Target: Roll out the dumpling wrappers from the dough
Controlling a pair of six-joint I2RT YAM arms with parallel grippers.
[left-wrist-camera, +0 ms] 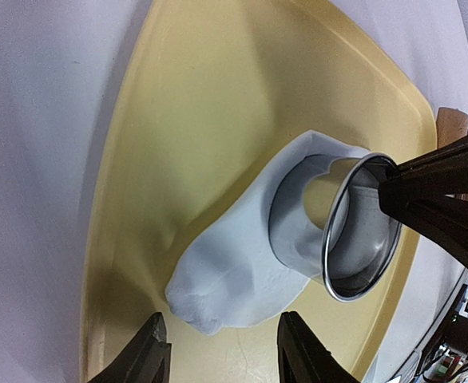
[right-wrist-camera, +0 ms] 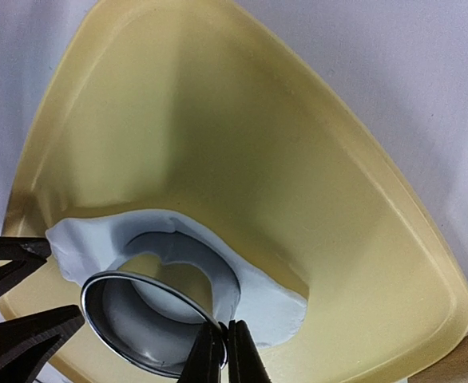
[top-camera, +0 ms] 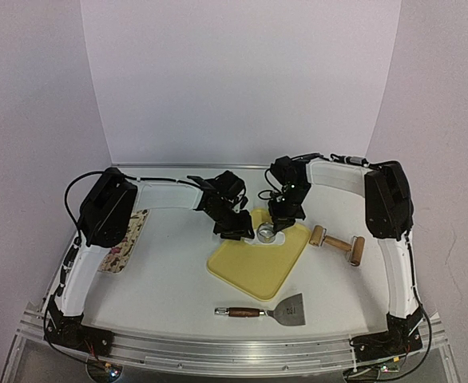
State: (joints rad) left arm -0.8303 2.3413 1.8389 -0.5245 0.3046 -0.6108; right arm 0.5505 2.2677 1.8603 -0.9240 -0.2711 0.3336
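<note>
A flattened white dough sheet [left-wrist-camera: 234, 275] lies on the yellow board [top-camera: 254, 263]. It also shows in the right wrist view [right-wrist-camera: 270, 299], with the metal ring cutter on it. My right gripper [right-wrist-camera: 224, 333] is shut on the rim of the metal ring cutter [right-wrist-camera: 130, 287] and holds it upright, standing on the sheet. The dough sheet shows inside the ring. The ring also shows in the left wrist view [left-wrist-camera: 362, 231] and the top view [top-camera: 265, 231]. My left gripper [left-wrist-camera: 222, 351] is open and empty, low over the board at the sheet's end.
A wooden rolling pin [top-camera: 338, 243] lies right of the board. A scraper with a wooden handle [top-camera: 270, 311] lies in front of it. A patterned cloth [top-camera: 126, 239] lies at the left. Both grippers [top-camera: 238, 230] [top-camera: 277, 225] crowd the board's far corner.
</note>
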